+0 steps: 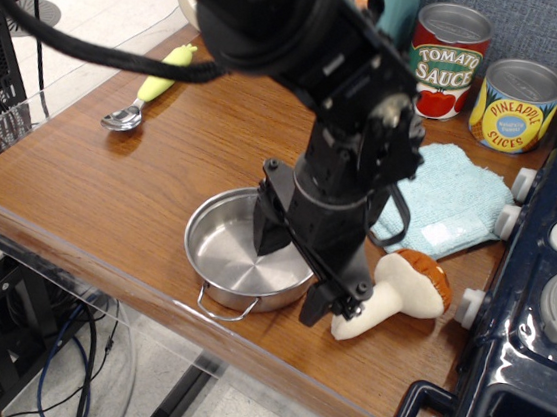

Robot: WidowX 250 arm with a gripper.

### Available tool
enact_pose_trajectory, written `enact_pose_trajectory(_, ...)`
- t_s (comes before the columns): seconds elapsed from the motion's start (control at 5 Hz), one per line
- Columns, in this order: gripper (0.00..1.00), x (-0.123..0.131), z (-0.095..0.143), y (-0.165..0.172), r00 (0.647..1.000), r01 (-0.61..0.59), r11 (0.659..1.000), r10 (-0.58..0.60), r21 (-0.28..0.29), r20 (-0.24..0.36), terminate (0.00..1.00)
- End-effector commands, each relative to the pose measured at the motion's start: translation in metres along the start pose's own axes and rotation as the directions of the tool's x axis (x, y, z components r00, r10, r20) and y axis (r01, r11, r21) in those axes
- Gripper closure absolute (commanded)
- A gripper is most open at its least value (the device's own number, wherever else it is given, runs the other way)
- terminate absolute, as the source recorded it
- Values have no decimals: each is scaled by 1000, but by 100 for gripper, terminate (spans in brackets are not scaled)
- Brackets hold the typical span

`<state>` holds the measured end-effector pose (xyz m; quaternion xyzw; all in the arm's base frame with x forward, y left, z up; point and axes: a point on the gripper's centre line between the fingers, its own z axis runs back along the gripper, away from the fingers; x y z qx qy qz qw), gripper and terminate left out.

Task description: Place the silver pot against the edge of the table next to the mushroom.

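Note:
The silver pot [231, 253] sits upright on the brown table [130, 187], close to its front edge with the clear acrylic rim [80, 269]. One wire handle points over that edge. The mushroom [402, 291] lies on its side just right of the pot, cap to the right. My gripper [294, 271] hangs over the pot's right rim with its jaws apart. One finger [268, 233] is above the pot's inside and the other finger [319, 305] is outside, between the pot and the mushroom. It holds nothing.
A light-blue cloth [453, 193] lies behind the mushroom. A tomato sauce can [446, 62] and a pineapple can [515, 105] stand at the back. A spoon with a yellow-green handle [153, 87] lies at the back left. A dark-blue toy stove [550, 300] fills the right side.

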<state>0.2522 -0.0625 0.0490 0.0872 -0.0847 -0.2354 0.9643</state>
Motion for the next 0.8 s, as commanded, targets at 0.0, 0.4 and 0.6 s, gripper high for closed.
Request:
enact_pose_trajectory(0.0, 0, 5, 61, 21, 987, -26, 999, 28, -19, 159, 0)
enact_pose_trajectory(0.4, 0, 5, 61, 21, 987, -26, 999, 28, -19, 159, 0)
enact_pose_trajectory(0.6, 0, 5, 61, 21, 987, -26, 999, 28, -19, 159, 100)
